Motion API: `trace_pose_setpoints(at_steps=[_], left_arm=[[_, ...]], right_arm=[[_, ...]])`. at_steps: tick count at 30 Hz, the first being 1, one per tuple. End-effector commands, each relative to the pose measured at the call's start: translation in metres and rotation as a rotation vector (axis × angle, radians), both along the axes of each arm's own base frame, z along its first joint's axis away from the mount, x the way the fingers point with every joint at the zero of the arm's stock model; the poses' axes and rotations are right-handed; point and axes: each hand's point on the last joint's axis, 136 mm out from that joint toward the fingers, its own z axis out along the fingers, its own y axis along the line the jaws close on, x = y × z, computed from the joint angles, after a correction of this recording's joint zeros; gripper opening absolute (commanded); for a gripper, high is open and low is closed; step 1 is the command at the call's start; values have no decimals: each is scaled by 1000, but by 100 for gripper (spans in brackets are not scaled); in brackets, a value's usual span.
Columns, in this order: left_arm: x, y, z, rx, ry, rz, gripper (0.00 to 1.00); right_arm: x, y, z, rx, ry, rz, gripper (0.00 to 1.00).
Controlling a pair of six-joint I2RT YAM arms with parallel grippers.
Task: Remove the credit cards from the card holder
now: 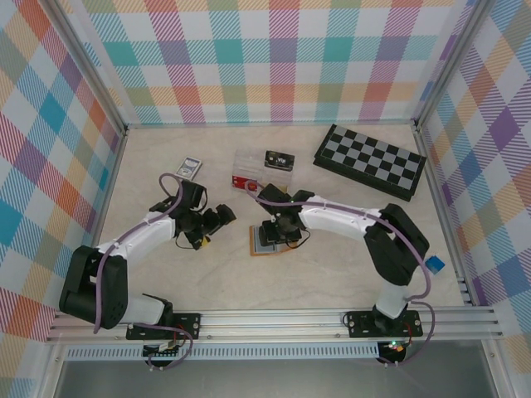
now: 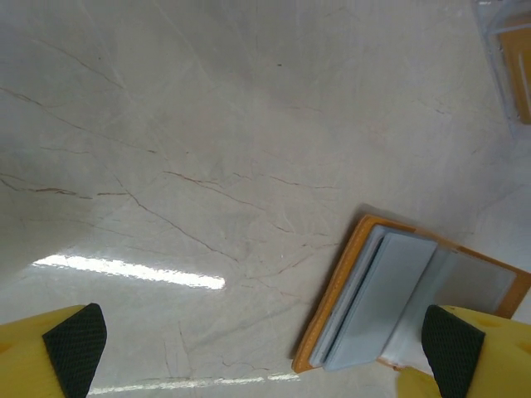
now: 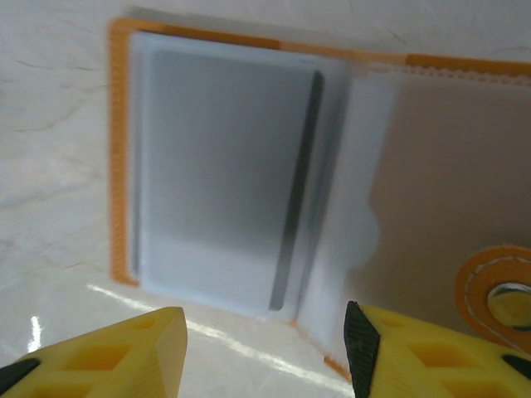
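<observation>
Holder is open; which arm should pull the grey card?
Likely right: the right claw hangs open directly over the card holder, grey card just beyond its fingertips. The left claw, also open, sits off to one side.

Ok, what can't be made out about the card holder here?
- Top external: the right arm covers most of the card holder; its cards are too small to count.
- Right wrist: the grey card is blurred, print illegible; the holder's right side runs off the frame.
- Left wrist: one holder corner sits behind the right-hand jaw.
</observation>
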Motion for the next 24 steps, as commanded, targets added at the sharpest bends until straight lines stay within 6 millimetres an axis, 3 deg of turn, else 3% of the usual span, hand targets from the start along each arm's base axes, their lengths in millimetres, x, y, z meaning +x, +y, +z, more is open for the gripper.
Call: trace_pose_setpoints(at_steps=[1,6,16,24], left_arm=[[-5,7,-3,14,14,24,100],[-6,-4,-1,-48,24,-2,100],[-7,-38,6,-197,28,-90,95],[-8,-68,2,-269,33,-163,69]], right_arm=[[3,5,-3,-22,9,-20,56],[4,-7,-18,-107,15,-38,60],[-3,-28,-46,-210,54,-49,53],[-10,-41,-59,-198,94,-72,44]])
